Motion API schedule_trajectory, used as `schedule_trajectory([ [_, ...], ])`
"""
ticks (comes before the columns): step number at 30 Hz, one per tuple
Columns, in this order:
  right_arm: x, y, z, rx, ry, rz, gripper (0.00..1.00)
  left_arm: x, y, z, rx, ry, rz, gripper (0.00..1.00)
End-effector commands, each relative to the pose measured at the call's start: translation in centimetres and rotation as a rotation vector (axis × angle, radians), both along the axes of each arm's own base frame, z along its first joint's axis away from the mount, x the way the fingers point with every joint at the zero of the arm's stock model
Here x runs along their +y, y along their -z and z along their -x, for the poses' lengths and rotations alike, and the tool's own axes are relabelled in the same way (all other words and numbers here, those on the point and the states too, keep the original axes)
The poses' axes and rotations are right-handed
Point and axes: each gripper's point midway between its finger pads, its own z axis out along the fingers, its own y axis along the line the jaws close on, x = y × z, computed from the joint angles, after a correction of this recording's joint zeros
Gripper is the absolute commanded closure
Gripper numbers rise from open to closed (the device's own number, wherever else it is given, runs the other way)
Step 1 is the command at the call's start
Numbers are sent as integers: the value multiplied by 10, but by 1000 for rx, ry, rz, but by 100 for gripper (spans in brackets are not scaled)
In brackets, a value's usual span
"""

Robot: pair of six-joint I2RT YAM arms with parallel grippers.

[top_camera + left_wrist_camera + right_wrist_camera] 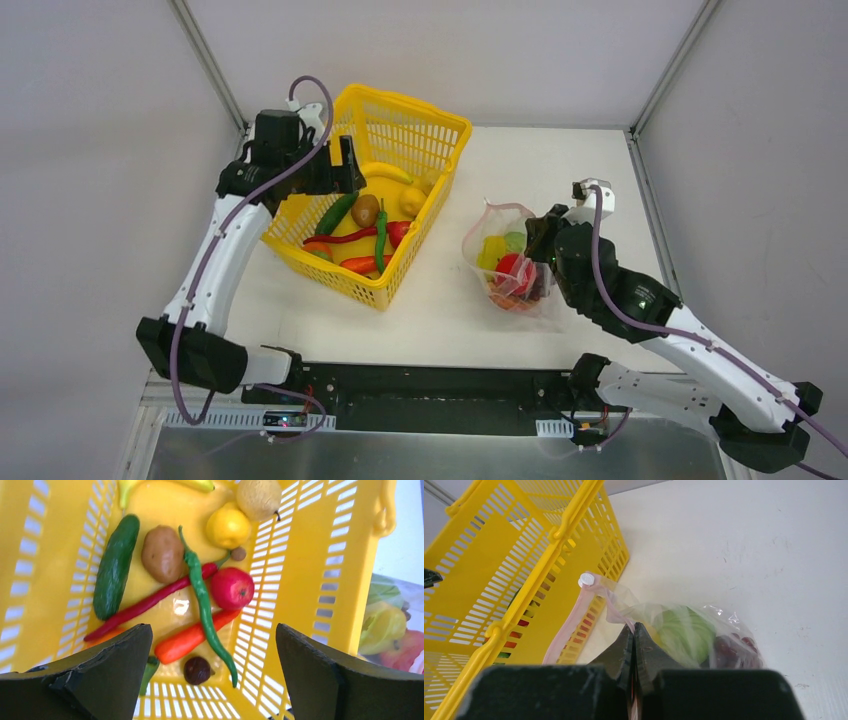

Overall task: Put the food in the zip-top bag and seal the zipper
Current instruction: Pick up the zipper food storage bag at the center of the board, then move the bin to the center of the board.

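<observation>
Right gripper [633, 630], jaws pressed together, pinches the clear, floppy zip-top bag [724, 617] at its pink zipper [566, 625]. Glossy food [684, 632] bulges just beyond the tips. Left gripper [212, 632], spread wide, hangs above the yellow lattice basket [320, 555].

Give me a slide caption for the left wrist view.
Open left gripper hovers over a yellow basket of toy vegetables.

1. Showing bright yellow w/ slotted lattice: basket [360, 555].
2. Showing dk green: cucumber [116, 567]; brown: potato [162, 553]; yellow: lemon [228, 527].
3. Glowing glossy red: red chili [150, 602]; green: green chili [202, 595]; orange: carrot [192, 636].
4. Looking clear w/ pale pink strip: zip-top bag [724, 625], zipper [569, 625].
5. Showing thru plastic in lt green: cabbage [686, 630]; dk purple: grapes [734, 647].
</observation>
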Motion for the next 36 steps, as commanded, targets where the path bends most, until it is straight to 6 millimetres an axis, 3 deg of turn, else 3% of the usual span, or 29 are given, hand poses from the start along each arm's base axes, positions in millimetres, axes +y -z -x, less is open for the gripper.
schedule_trajectory([
  [1,-4,-29,-6,-57,31,-90,100,-18,-9,-49,-53,64,1,3],
  [7,-8,-30,-10,-75,49,-109,100,-30,31,-123,-10,89,-83,5],
  [13,-19,-25,-14,-96,98,-92,100,-40,62,-157,-45,301,-221,1],
  [18,-21,-18,-22,-85,136,-65,100,-41,98,-173,-24,446,-321,1],
  [24,-18,-21,-27,-81,150,-86,100,-60,122,-193,-33,574,-297,1],
  [32,-12,-27,-25,-76,111,-110,100,-59,159,-216,-17,534,-309,1],
  [36,-4,-25,-24,-61,79,-126,100,-53,160,-227,15,470,-322,1],
])
